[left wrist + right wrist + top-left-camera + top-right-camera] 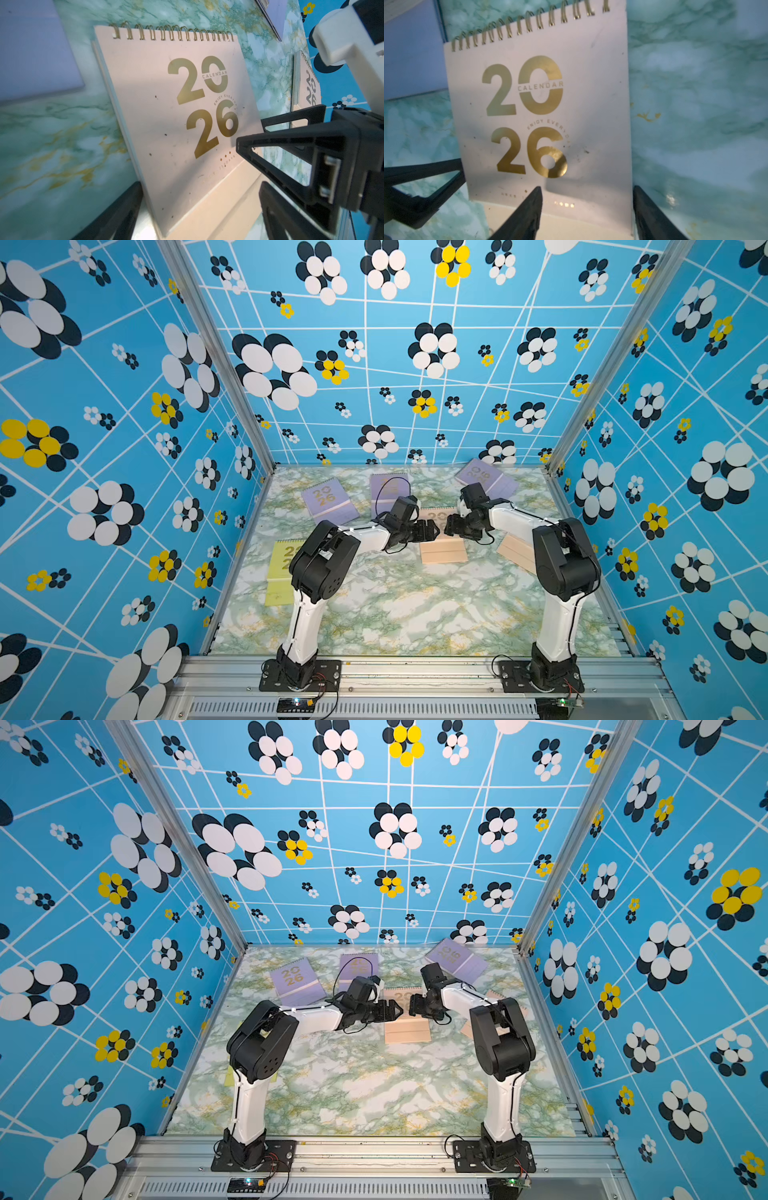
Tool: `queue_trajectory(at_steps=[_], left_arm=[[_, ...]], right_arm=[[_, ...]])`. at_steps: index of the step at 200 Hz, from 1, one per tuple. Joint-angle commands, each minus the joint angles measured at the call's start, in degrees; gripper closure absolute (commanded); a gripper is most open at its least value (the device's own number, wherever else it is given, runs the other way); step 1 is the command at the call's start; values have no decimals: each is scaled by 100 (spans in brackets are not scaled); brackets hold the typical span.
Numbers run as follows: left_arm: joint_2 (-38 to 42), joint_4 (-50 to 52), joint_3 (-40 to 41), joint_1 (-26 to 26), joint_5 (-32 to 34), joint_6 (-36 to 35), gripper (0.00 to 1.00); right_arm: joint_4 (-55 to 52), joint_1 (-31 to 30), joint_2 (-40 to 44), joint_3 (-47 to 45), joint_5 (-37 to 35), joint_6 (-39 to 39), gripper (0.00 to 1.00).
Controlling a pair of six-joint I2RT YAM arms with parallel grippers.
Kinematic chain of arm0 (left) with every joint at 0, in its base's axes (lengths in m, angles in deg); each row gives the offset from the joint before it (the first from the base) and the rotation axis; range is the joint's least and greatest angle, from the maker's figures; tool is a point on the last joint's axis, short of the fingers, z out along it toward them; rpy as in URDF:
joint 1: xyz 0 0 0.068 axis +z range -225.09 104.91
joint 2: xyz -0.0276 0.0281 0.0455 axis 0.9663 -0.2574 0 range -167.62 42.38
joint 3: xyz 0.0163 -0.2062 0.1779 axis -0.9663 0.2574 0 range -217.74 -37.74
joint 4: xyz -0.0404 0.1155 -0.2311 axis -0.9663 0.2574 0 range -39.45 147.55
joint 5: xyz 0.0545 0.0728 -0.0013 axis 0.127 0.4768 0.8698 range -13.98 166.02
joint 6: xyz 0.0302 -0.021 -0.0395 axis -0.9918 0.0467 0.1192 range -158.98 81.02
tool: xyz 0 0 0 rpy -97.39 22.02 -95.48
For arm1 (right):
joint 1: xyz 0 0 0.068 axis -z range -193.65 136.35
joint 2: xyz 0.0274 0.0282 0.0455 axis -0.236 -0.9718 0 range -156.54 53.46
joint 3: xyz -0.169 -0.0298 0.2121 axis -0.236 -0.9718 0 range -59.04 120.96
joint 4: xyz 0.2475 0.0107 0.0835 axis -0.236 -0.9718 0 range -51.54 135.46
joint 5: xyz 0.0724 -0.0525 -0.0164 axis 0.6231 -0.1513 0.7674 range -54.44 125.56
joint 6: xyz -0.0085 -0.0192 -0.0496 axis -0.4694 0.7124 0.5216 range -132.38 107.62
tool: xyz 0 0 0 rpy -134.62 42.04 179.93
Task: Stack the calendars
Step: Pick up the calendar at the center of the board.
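The walls here are blue with flowers, and the table (374,614) is green marble. I see no stack yet: the lilac calendars (330,502) lie at the far side, the yellow calendar (277,572) at the left, and one peach calendar (515,551) partly under the right arm. The middle peach calendar (442,551) lies flat directly below both claws, its spiral edge toward the back wall, its long axis running from near to far. The left claw (200,185) comes from its left side and the right claw (587,188) from its right, tips almost meeting. Both are spread and pinch nothing. They seem equally near to it.
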Motion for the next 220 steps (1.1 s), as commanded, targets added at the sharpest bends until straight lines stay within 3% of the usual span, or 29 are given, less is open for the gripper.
queue_trajectory(at_steps=[1, 61, 220], left_arm=[[-208, -198, 98, -22, -580, 145, 12], [319, -1359, 862, 31, -1375, 419, 17], [607, -1166, 944, 33, -1301, 2, 18]], right_arm=[[216, -83, -110, -326, 961, 98, 31], [312, -86, -80, -392, 1358, 56, 38], [788, -169, 840, -1103, 2168, 115, 50]])
